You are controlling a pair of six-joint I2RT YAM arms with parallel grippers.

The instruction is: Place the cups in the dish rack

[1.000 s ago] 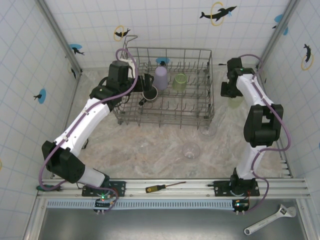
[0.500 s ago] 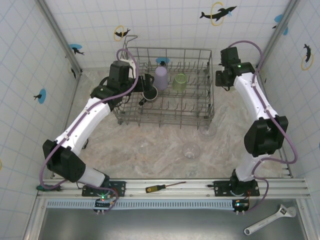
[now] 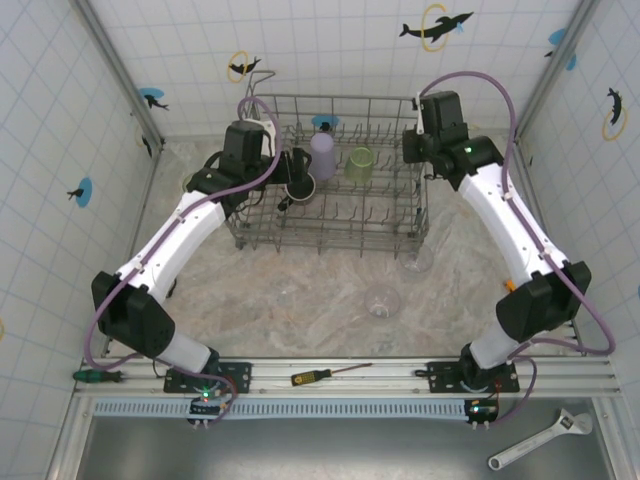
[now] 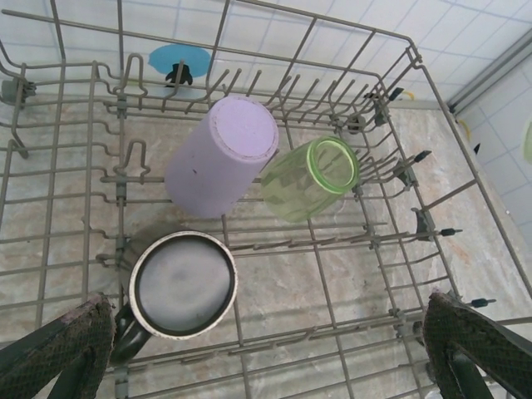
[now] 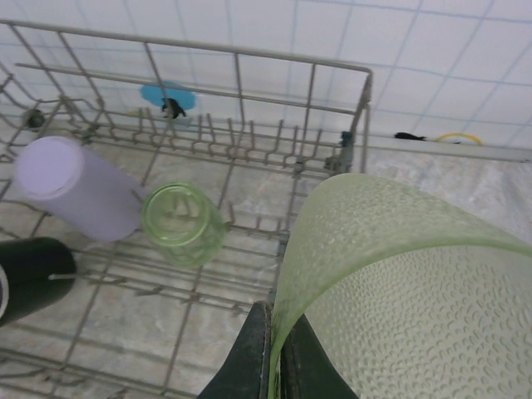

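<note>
Right arm point(image 3: 503, 212) swung to the dish rack point(image 3: 300, 241), jaws pinching a green tumbler point(image 5: 399, 291); left jaws gape wide.

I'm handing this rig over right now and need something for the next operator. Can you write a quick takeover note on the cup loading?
Left gripper: jaws open, empty, above the black mug in the dish rack.
Right gripper: jaws shut on the wall of a green tumbler, at the rack's right end.
Done: mug, lavender cup and a second green tumbler are racked.
Left: rack the held tumbler, then the two clear glasses on the table.
</note>
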